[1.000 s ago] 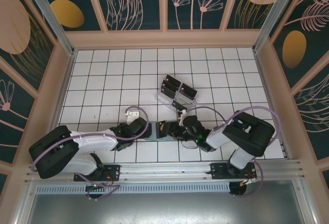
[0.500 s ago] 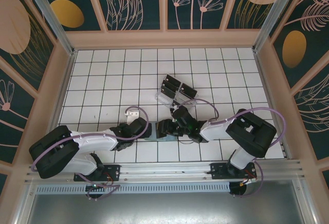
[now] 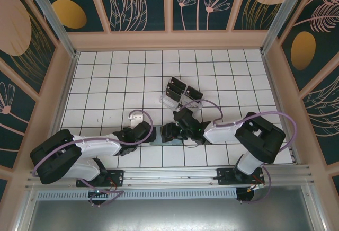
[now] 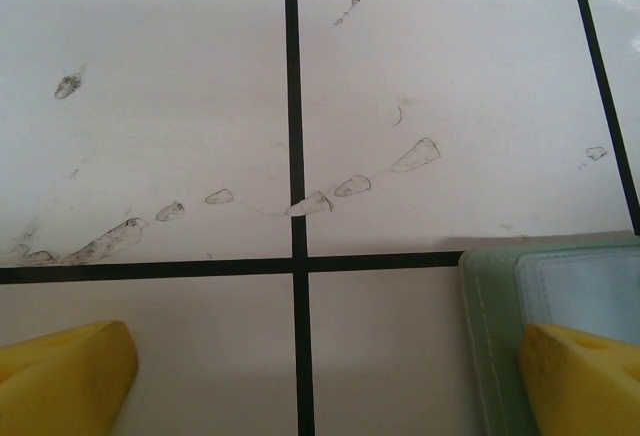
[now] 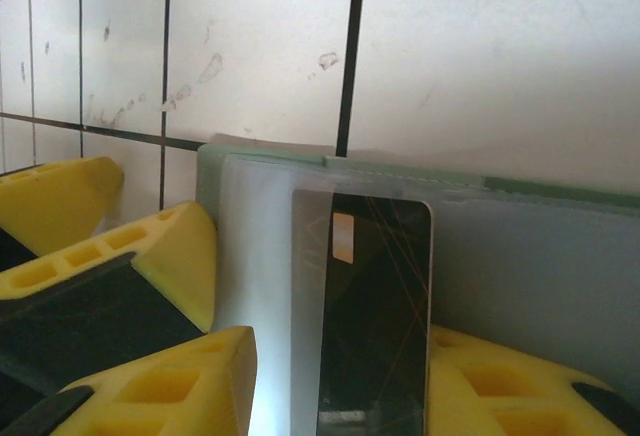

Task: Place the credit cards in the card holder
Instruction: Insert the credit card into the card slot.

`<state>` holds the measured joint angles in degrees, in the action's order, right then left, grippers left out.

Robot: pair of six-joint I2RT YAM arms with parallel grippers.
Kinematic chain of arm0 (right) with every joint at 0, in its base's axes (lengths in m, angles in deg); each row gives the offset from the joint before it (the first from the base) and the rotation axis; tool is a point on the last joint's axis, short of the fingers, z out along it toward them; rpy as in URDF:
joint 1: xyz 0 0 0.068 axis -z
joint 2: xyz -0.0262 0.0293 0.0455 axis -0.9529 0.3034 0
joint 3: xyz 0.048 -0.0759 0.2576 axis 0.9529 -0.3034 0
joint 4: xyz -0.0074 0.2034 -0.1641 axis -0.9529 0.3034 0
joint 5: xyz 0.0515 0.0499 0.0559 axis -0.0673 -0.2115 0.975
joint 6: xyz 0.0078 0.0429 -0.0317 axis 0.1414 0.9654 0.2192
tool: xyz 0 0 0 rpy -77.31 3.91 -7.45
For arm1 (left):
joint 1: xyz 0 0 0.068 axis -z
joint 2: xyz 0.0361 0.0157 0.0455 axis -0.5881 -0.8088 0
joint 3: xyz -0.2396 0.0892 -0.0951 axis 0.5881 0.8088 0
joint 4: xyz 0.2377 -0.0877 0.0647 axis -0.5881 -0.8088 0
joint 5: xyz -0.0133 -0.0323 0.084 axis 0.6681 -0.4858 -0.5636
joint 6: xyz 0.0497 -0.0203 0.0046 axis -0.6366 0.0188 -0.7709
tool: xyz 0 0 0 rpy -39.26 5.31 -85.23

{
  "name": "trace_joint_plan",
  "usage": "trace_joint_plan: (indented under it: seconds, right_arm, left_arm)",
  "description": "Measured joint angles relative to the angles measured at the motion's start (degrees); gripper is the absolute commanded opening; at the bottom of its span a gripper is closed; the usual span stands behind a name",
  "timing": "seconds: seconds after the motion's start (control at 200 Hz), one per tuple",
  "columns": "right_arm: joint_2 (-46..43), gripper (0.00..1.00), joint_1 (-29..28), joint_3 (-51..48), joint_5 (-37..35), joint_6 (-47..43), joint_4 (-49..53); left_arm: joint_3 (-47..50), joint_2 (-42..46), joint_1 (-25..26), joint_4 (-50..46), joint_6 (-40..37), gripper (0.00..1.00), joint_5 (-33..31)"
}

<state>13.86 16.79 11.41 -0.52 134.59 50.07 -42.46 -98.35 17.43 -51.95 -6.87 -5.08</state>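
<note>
top view: white tiled tabletop, both arms reaching toward its near middle. left tool is released, its yellow fingers spread wide and low over the tiles. one finger sits above a corner of the pale green card holder, which lies flat on the tabletop. right tool meets the holder from the opposite side. one black credit card stands between its fingers and against the holder, the card's left strip seen through a frosted layer. whether this tool clamps the card or has let go cannot be told. the other credit cards rest farther back at a clear stand, well apart from the holder.
</note>
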Motion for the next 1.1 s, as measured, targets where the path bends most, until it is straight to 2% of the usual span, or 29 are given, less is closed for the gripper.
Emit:
trace_joint_plan:
  seconds: [0.475,0.716,1.101]
  right_arm:
    - [-2.2,0.52,-1.9,1.6,-4.5,-1.4,7.6]
    - [-2.6,0.53,-2.3,3.2,-6.4,-2.8,11.6]
    - [-2.5,0.52,-3.0,3.8,-7.1,-2.8,12.4]
  left_arm:
    - [0.4,0.3,0.0,0.7,0.0,0.99,-0.1]
    - [0.8,0.4,0.0,1.2,0.0,0.99,-0.1]
    - [0.9,0.5,0.0,1.4,0.0,0.98,-0.1]
